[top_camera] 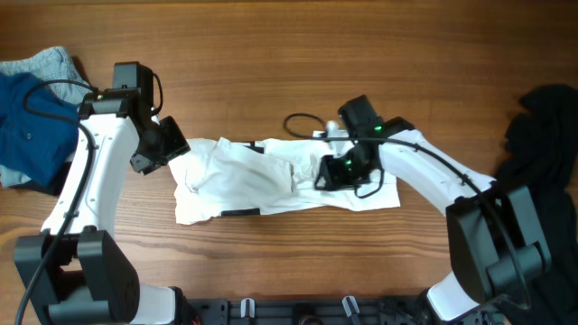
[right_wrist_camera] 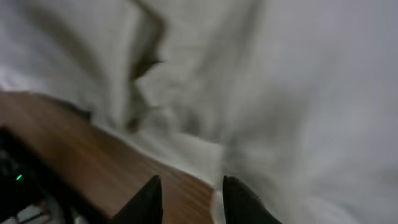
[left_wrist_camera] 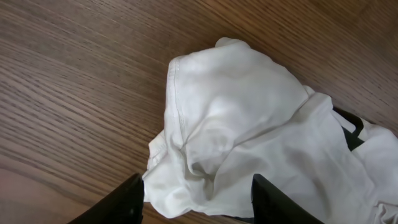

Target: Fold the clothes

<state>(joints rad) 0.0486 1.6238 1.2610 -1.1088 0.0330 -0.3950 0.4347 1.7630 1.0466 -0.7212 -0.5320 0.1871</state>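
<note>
Closest in, the left gripper (left_wrist_camera: 196, 180) has its jaws wide apart over the bunched, hemmed end of the white garment (left_wrist_camera: 249, 124), with cloth lying between them but nothing pinched. That looks like a stance for taking hold of this end so it can be drawn flat or turned over. The right gripper (right_wrist_camera: 190, 180) sits low at the garment's other end, over its edge. The right wrist view is blurred, but its jaws seem to be apart, with bare wood showing in the gap. With one arm at each end, the pair can stretch the cloth between them.

The garment itself lies crumpled and unfolded across the middle of the worktop (top_camera: 271, 54). Out at the left corner are a blue garment (top_camera: 27, 135) and a grey garment (top_camera: 45, 63), and a black garment (top_camera: 546, 117) is heaped at the right edge. That makes four pieces in all, one of each colour, and I judge the folding to have barely started.
</note>
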